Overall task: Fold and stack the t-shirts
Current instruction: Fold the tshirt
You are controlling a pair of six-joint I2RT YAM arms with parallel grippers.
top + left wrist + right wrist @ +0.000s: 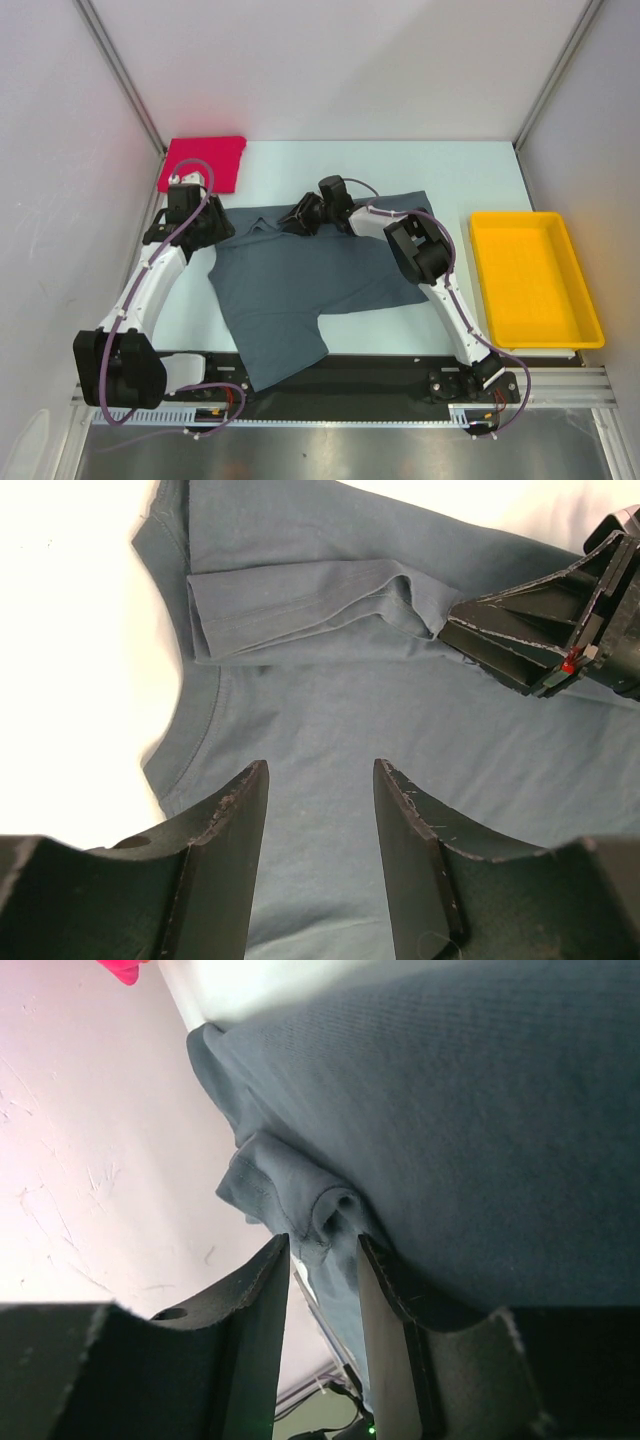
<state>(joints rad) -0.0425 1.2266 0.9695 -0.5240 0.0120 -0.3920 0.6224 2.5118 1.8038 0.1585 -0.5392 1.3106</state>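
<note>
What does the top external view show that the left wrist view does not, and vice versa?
Only the top external view: the folded red t-shirt in the far left corner and the yellow tray at right. Only the left wrist view: the collar seam close up, and the left gripper open above the cloth. Both: the grey t-shirt spread out, the right gripper part open at a fold of it.

Bright, even light (wrist whites overexposed).
</note>
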